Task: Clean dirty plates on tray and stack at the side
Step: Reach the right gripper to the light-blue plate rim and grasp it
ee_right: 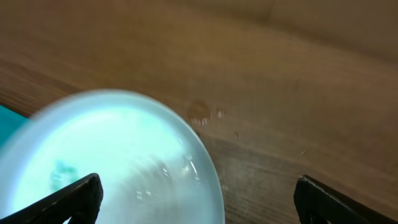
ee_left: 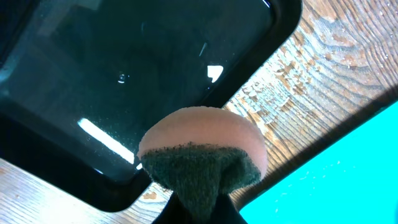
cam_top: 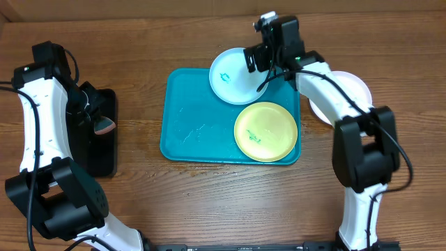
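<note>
Because the pale blue plate looks light, stiff and slick, the empty, wide-open right fingers should pinch its rim.

Under the right claw the pale blue plate is blurred and cropped. Behind that claw the white plate is half hidden by the arm. The left claw is masked by the sponge.

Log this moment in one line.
left tool: shut on sponge | right tool: open at pale blue plate | yellow-green plate: on tray
</note>
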Controlling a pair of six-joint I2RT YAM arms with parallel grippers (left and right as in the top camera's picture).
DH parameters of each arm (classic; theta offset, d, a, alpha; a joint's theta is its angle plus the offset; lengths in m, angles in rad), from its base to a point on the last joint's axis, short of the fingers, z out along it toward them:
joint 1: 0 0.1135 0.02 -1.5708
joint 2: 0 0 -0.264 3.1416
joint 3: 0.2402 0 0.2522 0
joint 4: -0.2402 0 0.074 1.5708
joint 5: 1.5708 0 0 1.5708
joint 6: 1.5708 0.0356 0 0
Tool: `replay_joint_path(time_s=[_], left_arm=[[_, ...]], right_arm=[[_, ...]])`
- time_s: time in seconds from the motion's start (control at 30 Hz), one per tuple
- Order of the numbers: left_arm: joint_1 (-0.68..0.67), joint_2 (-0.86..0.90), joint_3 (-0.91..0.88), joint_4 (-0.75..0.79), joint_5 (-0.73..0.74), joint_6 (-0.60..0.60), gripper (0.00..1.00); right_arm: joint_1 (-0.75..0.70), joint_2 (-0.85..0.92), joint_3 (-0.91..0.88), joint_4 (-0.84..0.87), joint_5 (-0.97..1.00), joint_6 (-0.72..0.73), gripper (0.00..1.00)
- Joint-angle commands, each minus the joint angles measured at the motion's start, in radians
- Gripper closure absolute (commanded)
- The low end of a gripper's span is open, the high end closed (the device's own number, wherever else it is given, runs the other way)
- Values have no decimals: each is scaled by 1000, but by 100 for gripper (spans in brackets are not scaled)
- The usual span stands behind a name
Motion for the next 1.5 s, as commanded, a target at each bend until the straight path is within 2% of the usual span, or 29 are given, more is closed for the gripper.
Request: replay_joint_path(time_s=[0.0,0.1,0.23,0.27,0.37,1.2,1.3,1.4,1.47], left_arm=[[-2,-8,9,3,33,19,96],[-2,-8,9,3,33,19,96],[-2,-8,9,3,33,19,96],[-2,-8,9,3,33,19,96],[-2,-8,9,4,33,19,96],[-2,-8,9,-4,45,19,96],[-3,-8,9,-11,44,28,96],[-3,-8,9,-10,63,31,96],[-3,-8,9,4,103,31,96]], right_arm=[[-1,35,13,26,5,-16,3],[-1,55,13,29,-2,-16,12],[-1,74,13,21,-2,-16,17],[-1,74,13,19,-2,-16,20],[-1,74,13,8,-2,-15,39],[3,113,11,-59,-39,-10,42],[5,113,14,-67,-51,49,43],[5,113,14,-27,-59,109,50],[5,111,27,-41,-76,145,50]])
